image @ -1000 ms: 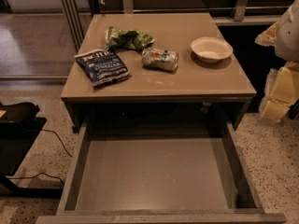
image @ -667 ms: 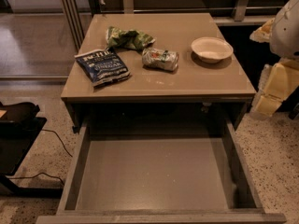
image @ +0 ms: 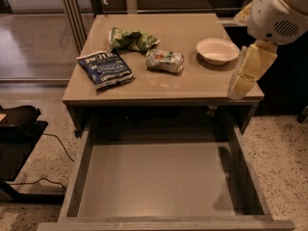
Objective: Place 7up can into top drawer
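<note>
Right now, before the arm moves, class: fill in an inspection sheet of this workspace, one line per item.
Surface: tan cabinet top, flat, holding four things.
Job's things: 7up can lying on its side mid-top; top drawer pulled open below, can not in it.
Clutter: green chip bag behind the can, blue chip bag at its left, white bowl at its right.
Pincer: hanging over the top's right front corner, apart from the can.
Cables: black cable on the floor, left.
Surroundings: speckled floor; black stand at left.

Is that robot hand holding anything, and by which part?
Nothing is held. The gripper hangs at the right edge of the cabinet top, while the 7up can lies on its side mid-top, apart from it.
</note>
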Controlling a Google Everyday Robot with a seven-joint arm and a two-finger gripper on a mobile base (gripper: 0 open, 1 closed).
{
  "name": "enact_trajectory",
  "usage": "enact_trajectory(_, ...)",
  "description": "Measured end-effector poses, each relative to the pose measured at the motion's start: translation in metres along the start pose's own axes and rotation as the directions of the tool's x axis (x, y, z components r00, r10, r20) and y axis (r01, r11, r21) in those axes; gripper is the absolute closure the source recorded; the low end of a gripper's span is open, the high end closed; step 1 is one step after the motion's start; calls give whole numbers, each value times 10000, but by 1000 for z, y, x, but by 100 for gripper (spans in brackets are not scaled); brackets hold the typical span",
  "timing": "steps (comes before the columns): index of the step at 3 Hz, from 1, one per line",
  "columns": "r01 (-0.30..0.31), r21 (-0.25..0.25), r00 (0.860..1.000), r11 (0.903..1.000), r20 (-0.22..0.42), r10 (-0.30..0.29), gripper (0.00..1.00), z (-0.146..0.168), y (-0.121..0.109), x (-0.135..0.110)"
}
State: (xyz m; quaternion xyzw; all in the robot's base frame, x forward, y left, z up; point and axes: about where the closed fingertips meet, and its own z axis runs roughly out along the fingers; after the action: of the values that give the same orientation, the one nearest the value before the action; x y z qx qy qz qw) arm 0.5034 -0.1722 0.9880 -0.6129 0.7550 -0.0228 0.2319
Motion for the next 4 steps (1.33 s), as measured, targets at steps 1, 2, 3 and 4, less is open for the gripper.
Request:
enact_trajectory(1, 149, 294, 9982, 9995, 578, -166, 0, 9, -11, -6)
enact_trajectory(2, 31, 580, 9916, 9983, 1293, -106, 0, 34, -34, -15)
enact_trajectory(3, -79, 645, 9837, 9979, 1795, -38, 0, 61, -53, -22)
enact_trajectory(4, -165, 632, 9781, 9979, 2080, 30, 0, 83, -71, -29)
